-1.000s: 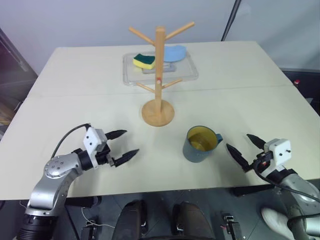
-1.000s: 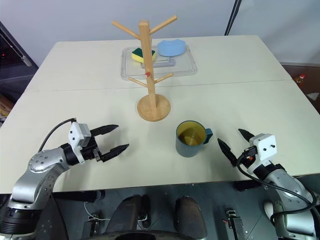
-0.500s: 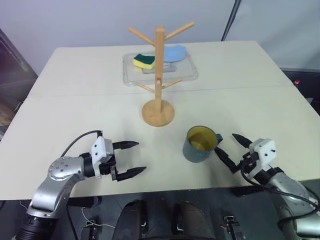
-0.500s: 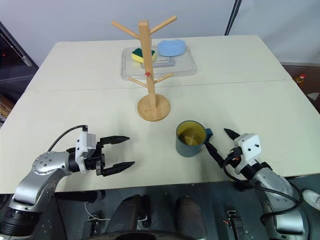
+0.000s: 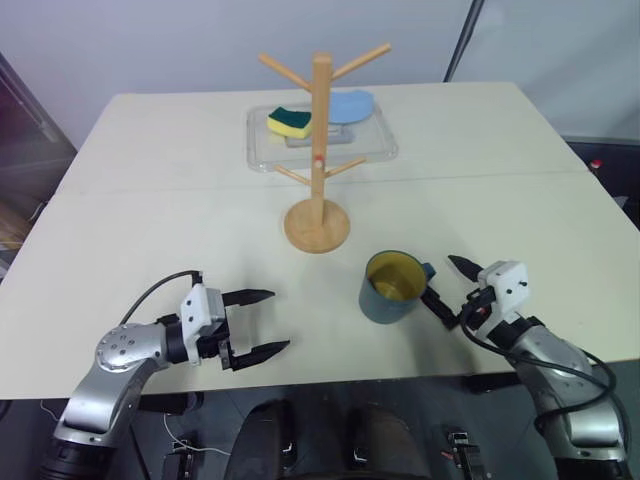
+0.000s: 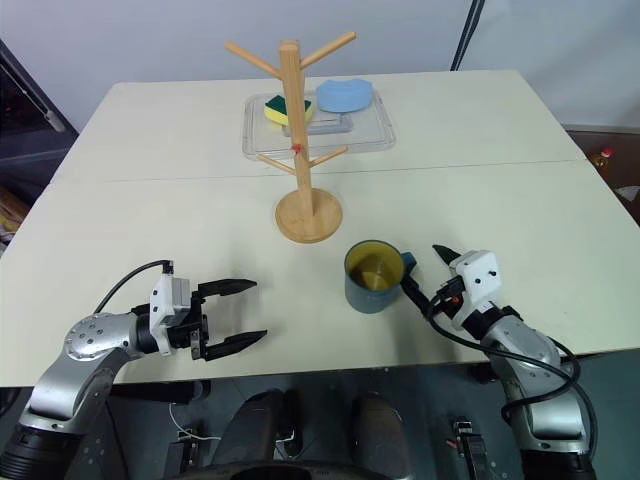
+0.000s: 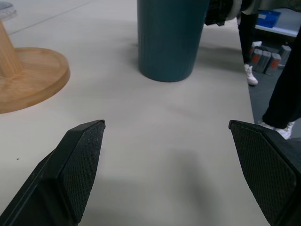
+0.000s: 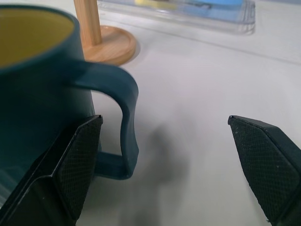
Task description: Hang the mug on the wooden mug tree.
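Observation:
The dark teal mug (image 5: 392,287) with a yellow inside stands upright on the table, its handle (image 8: 127,108) pointing to the right. My right gripper (image 5: 443,282) is open at that handle, which sits between its fingers close to one finger (image 8: 75,160). The wooden mug tree (image 5: 319,150) stands on its round base behind and left of the mug, all pegs bare. My left gripper (image 5: 278,320) is open and holds nothing, low over the table near the front edge and left of the mug, pointing toward it.
A clear tray (image 5: 260,160) behind the tree holds a yellow-green sponge (image 5: 288,122) and a blue object (image 5: 350,105). The table's front edge runs just below both grippers. A dark pole (image 5: 462,40) leans at the back right.
My right gripper has moved left up to the mug's handle, and the mug has shifted slightly left. My left gripper has drawn back toward the front edge and turned more to the right.

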Robot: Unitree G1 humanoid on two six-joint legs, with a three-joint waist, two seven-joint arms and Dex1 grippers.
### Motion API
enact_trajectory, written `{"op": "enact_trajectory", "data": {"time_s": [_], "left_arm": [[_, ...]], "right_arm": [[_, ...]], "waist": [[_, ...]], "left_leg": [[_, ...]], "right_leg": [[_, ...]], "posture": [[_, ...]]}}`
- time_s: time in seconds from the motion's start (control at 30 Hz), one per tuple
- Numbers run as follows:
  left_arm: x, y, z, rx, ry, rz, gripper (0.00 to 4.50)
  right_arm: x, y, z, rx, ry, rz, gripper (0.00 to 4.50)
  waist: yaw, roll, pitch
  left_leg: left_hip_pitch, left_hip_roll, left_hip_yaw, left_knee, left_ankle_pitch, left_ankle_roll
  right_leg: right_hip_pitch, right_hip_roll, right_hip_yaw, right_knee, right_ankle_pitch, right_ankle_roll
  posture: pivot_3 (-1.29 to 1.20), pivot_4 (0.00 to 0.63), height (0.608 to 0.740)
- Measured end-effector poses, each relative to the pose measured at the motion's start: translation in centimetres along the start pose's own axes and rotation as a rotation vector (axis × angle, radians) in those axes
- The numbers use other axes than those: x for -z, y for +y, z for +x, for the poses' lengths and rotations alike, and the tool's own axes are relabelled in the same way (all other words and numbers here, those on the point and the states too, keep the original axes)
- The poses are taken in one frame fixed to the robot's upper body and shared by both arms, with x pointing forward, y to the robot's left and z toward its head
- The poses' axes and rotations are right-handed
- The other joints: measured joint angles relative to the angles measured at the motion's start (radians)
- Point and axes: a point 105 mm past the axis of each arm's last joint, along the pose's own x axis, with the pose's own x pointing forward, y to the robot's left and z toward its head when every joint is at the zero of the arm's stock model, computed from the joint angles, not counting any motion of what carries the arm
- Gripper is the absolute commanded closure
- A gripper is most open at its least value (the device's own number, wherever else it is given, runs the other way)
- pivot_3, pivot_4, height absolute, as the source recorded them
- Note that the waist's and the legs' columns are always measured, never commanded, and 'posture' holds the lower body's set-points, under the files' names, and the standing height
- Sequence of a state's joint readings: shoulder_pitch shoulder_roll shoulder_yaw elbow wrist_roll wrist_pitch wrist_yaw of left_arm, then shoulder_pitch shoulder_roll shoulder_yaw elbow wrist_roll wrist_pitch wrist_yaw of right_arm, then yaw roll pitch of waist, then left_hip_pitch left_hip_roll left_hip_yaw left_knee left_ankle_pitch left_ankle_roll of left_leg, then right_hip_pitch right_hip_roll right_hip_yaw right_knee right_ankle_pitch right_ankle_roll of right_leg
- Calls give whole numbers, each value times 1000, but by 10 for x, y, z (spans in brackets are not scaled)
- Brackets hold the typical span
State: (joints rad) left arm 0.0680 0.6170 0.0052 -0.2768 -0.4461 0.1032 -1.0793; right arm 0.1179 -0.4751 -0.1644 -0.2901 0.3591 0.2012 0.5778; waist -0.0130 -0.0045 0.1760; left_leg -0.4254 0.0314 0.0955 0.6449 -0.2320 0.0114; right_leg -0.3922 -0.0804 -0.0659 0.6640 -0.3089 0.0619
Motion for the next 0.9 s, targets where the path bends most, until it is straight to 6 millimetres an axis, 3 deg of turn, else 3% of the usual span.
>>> {"op": "enact_trajectory", "data": {"time_s": [0.23, 0.47, 0.57, 0.7, 0.83, 0.9], "left_arm": [[-1, 2, 0, -15, 4, 1, 0], [-5, 6, 2, -20, 3, 11, 0], [-6, 8, 2, -37, 3, 11, 0], [-11, 22, 0, -95, -6, 30, 0], [-15, 37, -4, -156, -15, 44, 0], [-18, 39, -4, -164, -20, 53, 0]], "right_arm": [[5, 3, 4, -31, -5, 48, 4478], [4, 5, 4, -47, -5, 24, 4478], [-7, 6, 5, -82, 14, -97, 4478], [-57, 13, 17, -167, -37, -400, 4478], [-110, 45, 33, -277, -141, -634, 4478], [-121, 57, 39, -294, -158, -698, 4478]], "waist": [[0, 0, 0], [0, 0, 0], [0, 0, 0], [-1, 1, 1], [0, 1, 1], [4, -1, 1]], "left_leg": [[0, 0, 0, 0, 0, 0], [0, 0, 0, 0, 0, 0], [0, 0, 0, 0, 0, 0], [0, 0, 0, 0, 0, 0], [-1, 0, 0, 0, 0, 0], [-1, 0, 0, 0, 0, 0]], "right_leg": [[0, 0, 0, 0, 0, 0], [0, 0, 0, 0, 0, 0], [0, 0, 0, 0, 0, 0], [-1, 1, 0, 0, 0, 0], [-2, 1, 0, 0, 1, 2], [-2, 1, 0, 0, 1, 2]], "posture": [[0, 150, 740], [0, 150, 740], [0, 150, 740], [0, 150, 740], [0, 150, 740], [0, 150, 740]]}}
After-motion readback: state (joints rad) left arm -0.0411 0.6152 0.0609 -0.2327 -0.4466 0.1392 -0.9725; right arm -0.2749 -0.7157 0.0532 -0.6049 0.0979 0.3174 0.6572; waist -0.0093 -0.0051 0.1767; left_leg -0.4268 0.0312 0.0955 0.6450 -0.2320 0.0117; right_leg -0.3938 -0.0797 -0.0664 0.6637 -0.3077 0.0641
